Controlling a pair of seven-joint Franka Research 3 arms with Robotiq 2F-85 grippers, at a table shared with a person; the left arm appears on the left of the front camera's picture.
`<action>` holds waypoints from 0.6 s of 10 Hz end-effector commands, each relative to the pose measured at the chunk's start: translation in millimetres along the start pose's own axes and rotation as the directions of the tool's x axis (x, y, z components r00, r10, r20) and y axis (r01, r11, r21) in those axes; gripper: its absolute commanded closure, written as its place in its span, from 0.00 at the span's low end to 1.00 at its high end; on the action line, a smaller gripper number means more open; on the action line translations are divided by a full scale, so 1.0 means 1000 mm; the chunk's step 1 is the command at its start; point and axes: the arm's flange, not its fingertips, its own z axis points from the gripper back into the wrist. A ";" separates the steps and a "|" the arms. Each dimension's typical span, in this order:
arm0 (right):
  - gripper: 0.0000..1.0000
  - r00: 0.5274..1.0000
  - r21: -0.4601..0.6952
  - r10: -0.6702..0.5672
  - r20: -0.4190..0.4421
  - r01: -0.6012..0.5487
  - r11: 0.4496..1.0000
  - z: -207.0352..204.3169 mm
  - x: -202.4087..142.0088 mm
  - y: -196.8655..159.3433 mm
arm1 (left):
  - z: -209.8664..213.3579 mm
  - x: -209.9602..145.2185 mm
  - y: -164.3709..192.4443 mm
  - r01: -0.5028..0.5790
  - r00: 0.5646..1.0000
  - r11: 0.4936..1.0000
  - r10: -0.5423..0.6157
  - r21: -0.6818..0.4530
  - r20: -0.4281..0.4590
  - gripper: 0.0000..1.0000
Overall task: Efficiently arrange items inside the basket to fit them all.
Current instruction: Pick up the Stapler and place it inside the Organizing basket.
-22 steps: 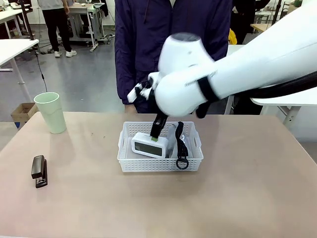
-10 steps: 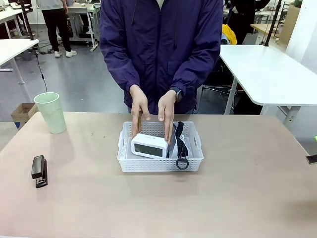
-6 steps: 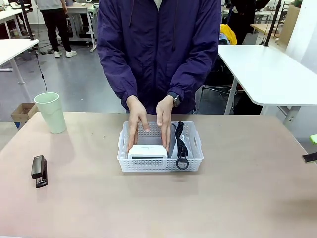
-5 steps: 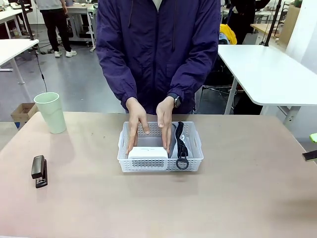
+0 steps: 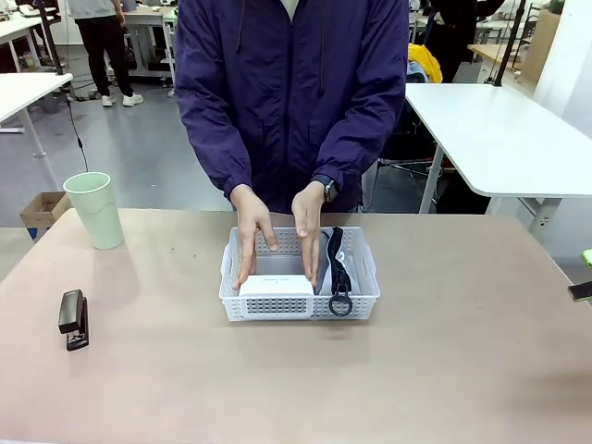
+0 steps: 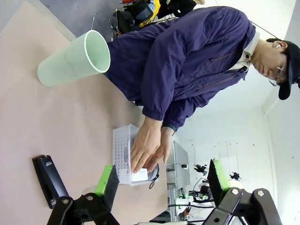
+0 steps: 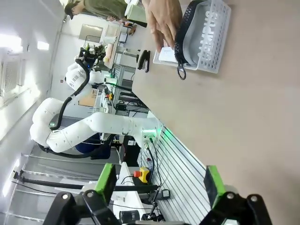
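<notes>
The basket (image 5: 298, 308) sits mid-table. The white box (image 5: 276, 285) stands against its near wall between the person's hands (image 5: 252, 242). The grey pouch (image 7: 199, 40) fills the basket's right part. The stapler (image 5: 73, 319) and the cup (image 5: 95, 210) stand well left of the basket, with bare tabletop between. The left gripper (image 6: 160, 178) and the right gripper (image 7: 159, 182) are spread wide, holding nothing.

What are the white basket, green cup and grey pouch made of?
The basket looks like rigid white plastic, going by its moulded lattice walls. The cup is probably matte plastic: smooth, pale green, thin rim. The pouch seems soft grey fabric, its shape slumped.
</notes>
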 end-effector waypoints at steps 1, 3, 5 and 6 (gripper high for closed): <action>0.00 1.000 -0.001 0.010 -0.010 -0.010 1.000 0.002 -0.004 -0.001 | -0.001 -0.002 0.000 0.022 1.000 1.000 -0.021 -0.022 0.011 0.00; 0.00 1.000 -0.001 0.010 -0.010 -0.010 1.000 0.002 -0.004 -0.001 | -0.001 -0.002 0.000 0.022 1.000 1.000 -0.021 -0.022 0.011 0.00; 0.00 1.000 -0.001 0.010 -0.010 -0.010 1.000 0.002 -0.004 -0.001 | 0.000 0.000 0.000 0.000 1.000 1.000 0.000 0.000 0.000 0.00; 0.00 1.000 -0.001 0.010 -0.010 -0.010 1.000 0.002 -0.004 -0.001 | -0.014 -0.005 -0.023 0.023 0.999 0.991 -0.018 0.135 -0.039 0.00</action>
